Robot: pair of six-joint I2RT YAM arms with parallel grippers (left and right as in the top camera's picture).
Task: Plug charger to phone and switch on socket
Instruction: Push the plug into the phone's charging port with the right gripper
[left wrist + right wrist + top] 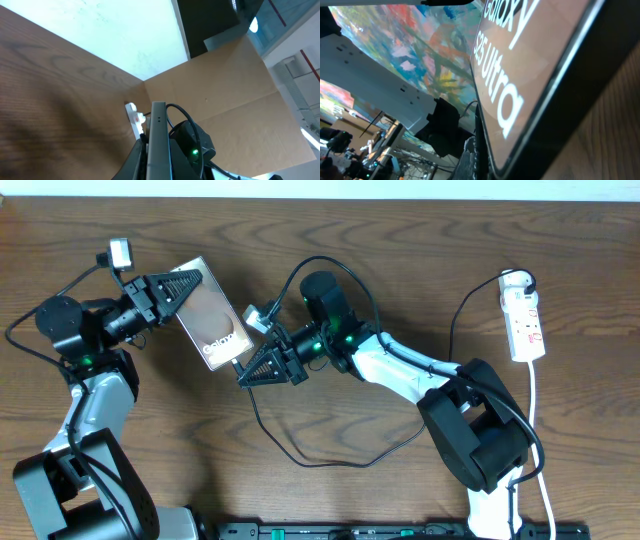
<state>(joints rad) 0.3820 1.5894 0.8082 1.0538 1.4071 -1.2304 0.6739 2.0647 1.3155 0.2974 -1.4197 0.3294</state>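
My left gripper (pixel 190 285) is shut on the upper end of the bronze-brown phone (pixel 212 320) and holds it tilted at the table's left middle. In the left wrist view the phone (pixel 158 140) shows edge-on between the fingers. My right gripper (pixel 245 372) sits at the phone's lower end and looks shut on the tip of the charger, whose thin black cable (pixel 300 463) trails down across the table. The right wrist view is filled by the phone (pixel 520 75) with its "Galaxy S25 Ultra" lettering; the plug tip is hidden. The white socket (pixel 525 320) lies far right, untouched.
The socket's white cord (pixel 535 410) runs down the right edge past the right arm's base (pixel 480 435). The socket also shows in the left wrist view (pixel 133 116). The left arm's base (pixel 70 480) stands at bottom left. A black rail (pixel 380 530) runs along the front edge.
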